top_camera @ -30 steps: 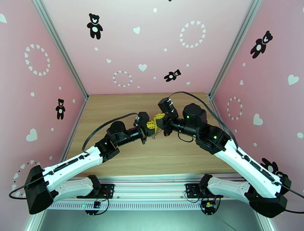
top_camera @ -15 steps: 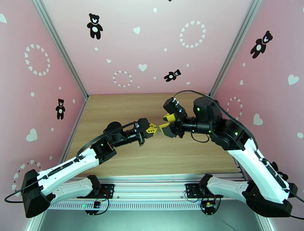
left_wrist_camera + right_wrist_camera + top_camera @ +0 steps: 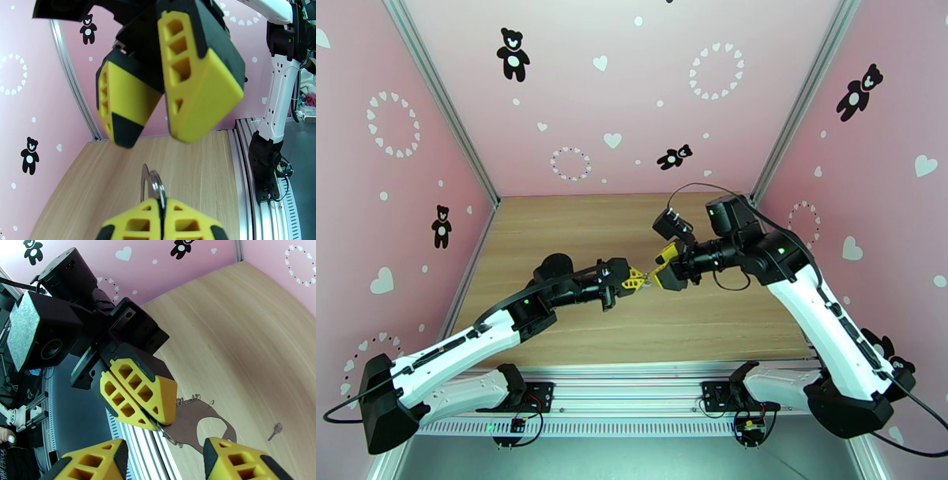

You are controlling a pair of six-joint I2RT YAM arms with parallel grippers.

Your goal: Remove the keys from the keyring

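Pinching the keyring (image 3: 149, 184) at the very tips, the left gripper (image 3: 162, 207) has its yellow fingers pressed together on the thin metal. A silvery ring and a flat curved piece stick up out of the clamp. From the top camera the left gripper (image 3: 634, 278) is held above the middle of the wooden table (image 3: 577, 229), tip to tip with the right gripper (image 3: 661, 274), and the keyring (image 3: 644, 283) is a small glint between them.

The right gripper (image 3: 164, 449) has its jaws apart with nothing between them. Its two yellow fingers (image 3: 94, 461) stand either side of the left gripper's tip (image 3: 158, 422), close to it but not touching it or the metal. The left wrist camera shows the same: the right gripper (image 3: 158, 134) hangs spread just above the keyring, with a gap between them.

Under the left gripper's tip in the right wrist view is a flat brown shape (image 3: 189, 419) with a rounded cut-out and small wire loops (image 3: 194, 397) along its top edge. It is part of the keyring.

One key (image 3: 275, 431), small and dark, lies loose on the table (image 3: 245, 319), to the right of the brown shape and apart from it and from both grippers. A second key cannot be made out.
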